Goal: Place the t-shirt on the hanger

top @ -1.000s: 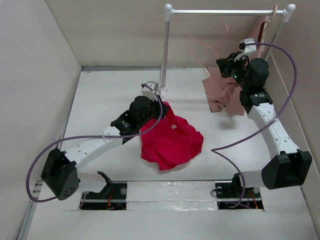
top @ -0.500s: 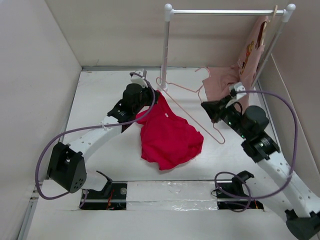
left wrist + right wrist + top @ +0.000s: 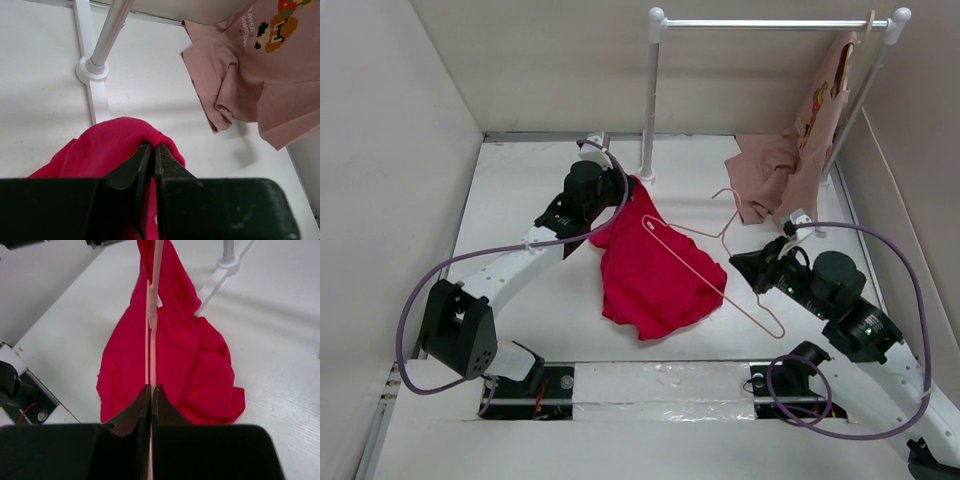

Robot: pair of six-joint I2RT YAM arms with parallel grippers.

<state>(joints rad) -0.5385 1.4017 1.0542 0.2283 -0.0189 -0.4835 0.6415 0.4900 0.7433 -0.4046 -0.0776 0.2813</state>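
Left pincer [image 3: 152, 146] was clamped on the 11 o'clock edge of the floppy red t-shirt [image 3: 655, 270], mid-table. Right pincer [image 3: 151, 387] pinched the stiff, light wire hanger [image 3: 152, 320] over it. I'd grab the collar seam.

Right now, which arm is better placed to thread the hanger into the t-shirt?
Right. The right end effector is shut on the hanger, held over the t-shirt; the left end effector is shut on the t-shirt's raised edge.
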